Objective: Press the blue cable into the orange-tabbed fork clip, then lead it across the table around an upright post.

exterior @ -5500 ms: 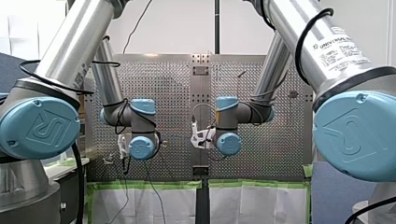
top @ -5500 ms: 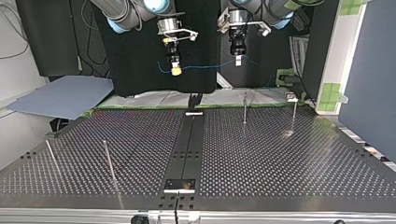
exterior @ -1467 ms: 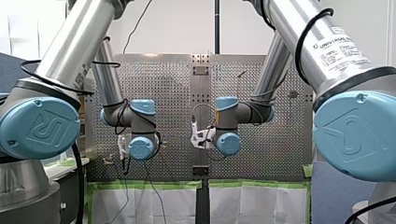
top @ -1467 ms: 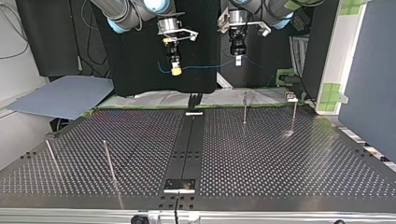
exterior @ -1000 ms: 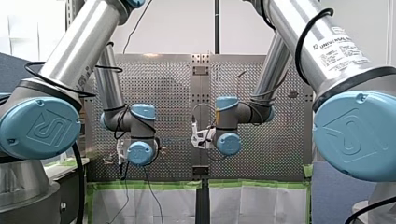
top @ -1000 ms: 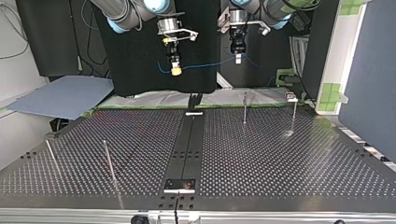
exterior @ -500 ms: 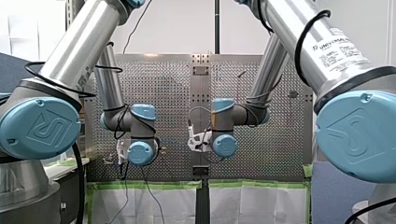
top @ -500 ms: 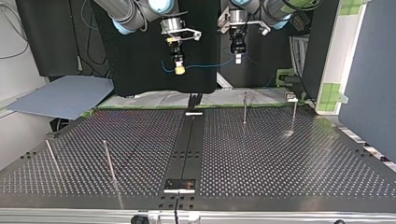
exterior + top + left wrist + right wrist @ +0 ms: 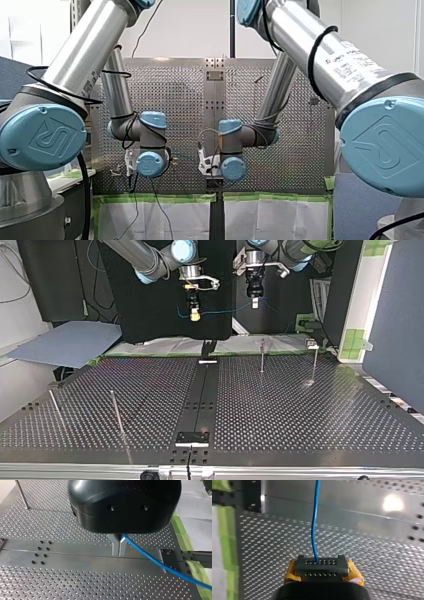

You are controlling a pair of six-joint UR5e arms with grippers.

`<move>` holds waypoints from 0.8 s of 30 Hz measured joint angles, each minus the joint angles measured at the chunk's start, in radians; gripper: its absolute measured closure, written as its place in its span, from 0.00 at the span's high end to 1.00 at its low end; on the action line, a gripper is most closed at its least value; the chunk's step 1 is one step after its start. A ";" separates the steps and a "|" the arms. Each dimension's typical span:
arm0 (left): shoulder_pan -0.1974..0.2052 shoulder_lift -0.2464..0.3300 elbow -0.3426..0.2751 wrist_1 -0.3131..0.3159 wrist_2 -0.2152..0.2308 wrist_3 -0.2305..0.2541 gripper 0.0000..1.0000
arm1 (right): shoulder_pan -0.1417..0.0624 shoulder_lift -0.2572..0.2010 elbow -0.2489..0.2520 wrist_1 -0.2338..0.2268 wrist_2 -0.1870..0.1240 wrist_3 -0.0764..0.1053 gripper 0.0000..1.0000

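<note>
My left arm [image 9: 80, 55] and my right arm [image 9: 325, 60] come in from the sides as thick silver tubes with blue joint caps. Both reach over the perforated tabletop [image 9: 185, 90]. Their wrists hang apart, low in the view, the right one in front of the plain middle strip [image 9: 215, 95] with a white bracket [image 9: 204, 162] beside it. Green tape [image 9: 165, 198] edges the tabletop above white sheets [image 9: 270, 220].

Thin blue cable [image 9: 312, 530] hangs midair, gently sagging.

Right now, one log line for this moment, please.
left gripper shut on blue cable | right gripper shut on it | both above table
</note>
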 joint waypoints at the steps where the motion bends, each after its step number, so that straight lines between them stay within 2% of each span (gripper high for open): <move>1: 0.000 0.000 0.000 0.000 0.000 0.000 0.00 | 0.000 0.009 0.000 0.000 0.000 0.000 0.00; 7: 0.005 -0.004 -0.010 0.010 0.003 0.010 0.00 | -0.003 0.060 -0.002 0.003 0.000 0.002 0.00; 9: 0.008 0.001 -0.022 0.022 0.001 0.015 0.00 | -0.005 0.057 -0.012 0.014 0.002 0.011 0.00; 12: 0.011 0.022 -0.048 0.041 -0.002 0.004 0.00 | 0.007 0.037 -0.035 0.038 0.005 0.035 0.00; 15: 0.014 0.048 -0.069 0.035 0.006 -0.018 0.00 | 0.016 0.012 -0.048 0.047 -0.001 0.061 0.00; 20: 0.026 0.097 -0.093 0.006 0.019 -0.050 0.00 | 0.011 -0.030 -0.056 0.021 -0.035 0.103 0.00; 24: 0.039 0.133 -0.102 0.022 0.024 -0.050 0.00 | 0.005 -0.041 -0.073 -0.011 -0.068 0.137 0.00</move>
